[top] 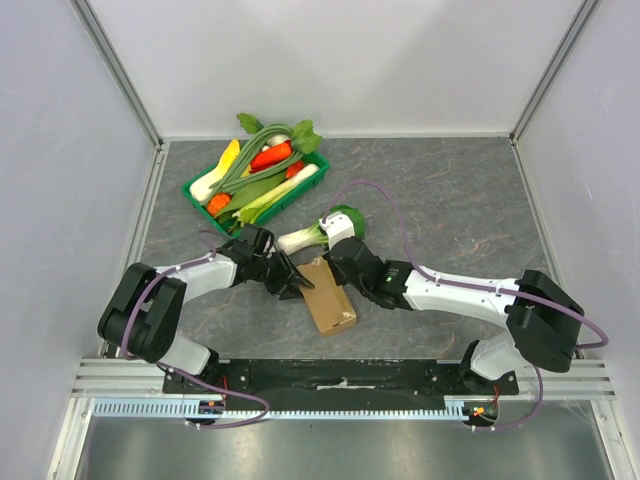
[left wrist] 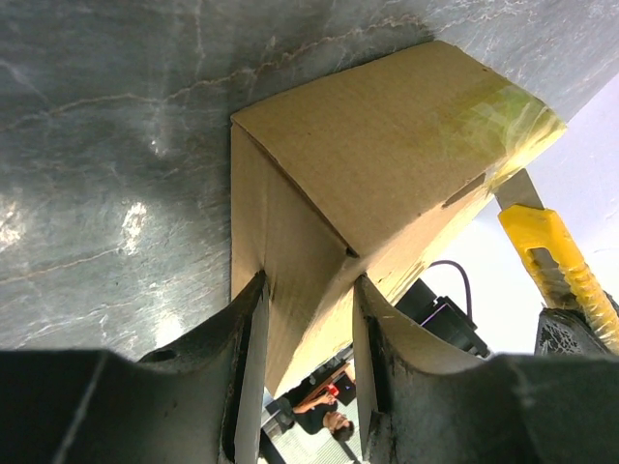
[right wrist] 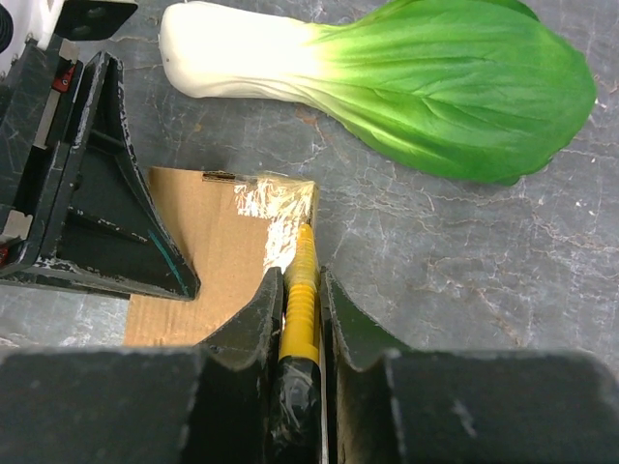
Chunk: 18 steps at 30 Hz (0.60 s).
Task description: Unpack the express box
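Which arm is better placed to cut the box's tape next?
Right. The right jaws clamp the yellow knife, blade at the tape on the express box; the left jaws only pinch its corner.

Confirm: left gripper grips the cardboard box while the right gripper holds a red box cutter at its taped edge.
The box cutter is yellow, not red, per the right wrist view. The left gripper does grip the cardboard box, and the right gripper holds the cutter at its taped edge.

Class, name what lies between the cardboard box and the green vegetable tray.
A bok choy lies between the express box and the green tray; the top view shows it.
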Motion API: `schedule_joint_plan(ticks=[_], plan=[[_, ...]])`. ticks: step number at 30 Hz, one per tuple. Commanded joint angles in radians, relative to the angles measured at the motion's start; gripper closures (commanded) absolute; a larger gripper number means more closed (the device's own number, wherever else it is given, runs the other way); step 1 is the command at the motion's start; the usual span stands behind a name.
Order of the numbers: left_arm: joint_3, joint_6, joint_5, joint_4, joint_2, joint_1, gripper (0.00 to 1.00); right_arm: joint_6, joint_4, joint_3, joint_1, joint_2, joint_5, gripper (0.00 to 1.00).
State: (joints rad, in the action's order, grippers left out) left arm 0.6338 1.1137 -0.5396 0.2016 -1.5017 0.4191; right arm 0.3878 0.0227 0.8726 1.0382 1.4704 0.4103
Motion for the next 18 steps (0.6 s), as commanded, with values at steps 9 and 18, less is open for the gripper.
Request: schedule_joint_plan(ticks=[9, 18], plan=[[-0.075, 0.172, 0.331, 0.102, 0.021, -0.006, 0.98, 0.117, 0.371, 0.051, 0.013, -0.012, -0.169, 1.0], [-0.066, 0.221, 0.362, 0.085, 0.017, -0.006, 0.98, 0.134, 0.456, 0.059, 0.014, -0.074, -0.211, 1.0]])
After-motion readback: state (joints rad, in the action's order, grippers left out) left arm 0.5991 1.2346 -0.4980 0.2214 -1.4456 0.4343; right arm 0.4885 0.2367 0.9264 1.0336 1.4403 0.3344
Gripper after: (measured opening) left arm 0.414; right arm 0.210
